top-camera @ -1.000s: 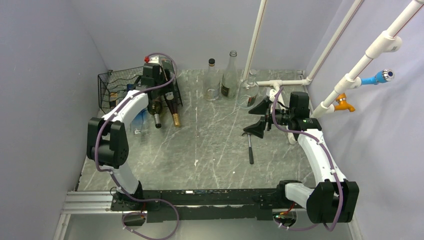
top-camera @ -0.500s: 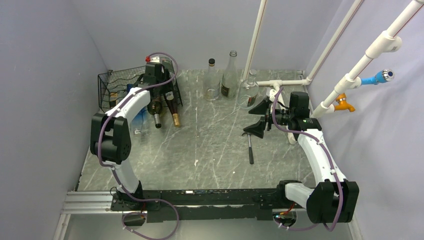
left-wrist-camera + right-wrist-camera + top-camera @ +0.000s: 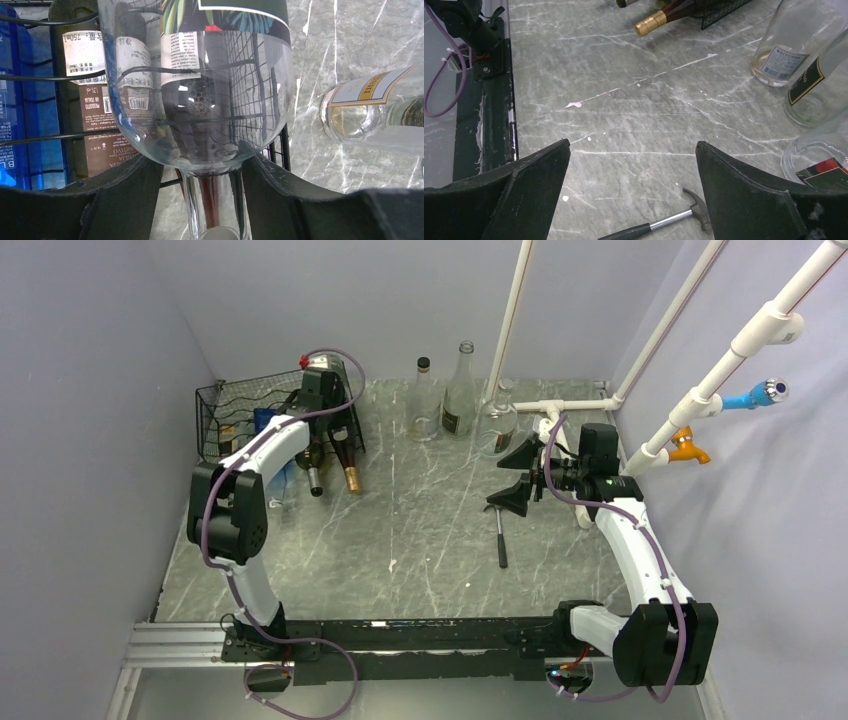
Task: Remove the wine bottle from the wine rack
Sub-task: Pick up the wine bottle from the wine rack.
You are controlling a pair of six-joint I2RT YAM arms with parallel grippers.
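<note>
The black wire wine rack (image 3: 228, 416) stands at the back left; it also shows in the left wrist view (image 3: 284, 150). My left gripper (image 3: 320, 390) is at the rack's right end, closing on the neck of a clear wine bottle (image 3: 200, 65) with a leaf-print label. Its fingers (image 3: 125, 195) are on both sides of the neck just below the shoulder. In the top view my wrist hides most of that bottle. Dark bottles (image 3: 318, 468) lie in the rack with their necks sticking out forward. My right gripper (image 3: 520, 475) is open and empty above the table, also in its own wrist view (image 3: 632, 142).
Three glass bottles (image 3: 459, 390) stand at the back middle. A hammer (image 3: 498, 530) lies under my right gripper (image 3: 659, 227). A blue bottle (image 3: 275, 480) lies by the rack's front. White pipes (image 3: 570, 405) run along the back right.
My left wrist has shifted slightly right and down at the rack with the clear bottle between its fingers, and its elbow has swung inward. The right arm has not moved.
</note>
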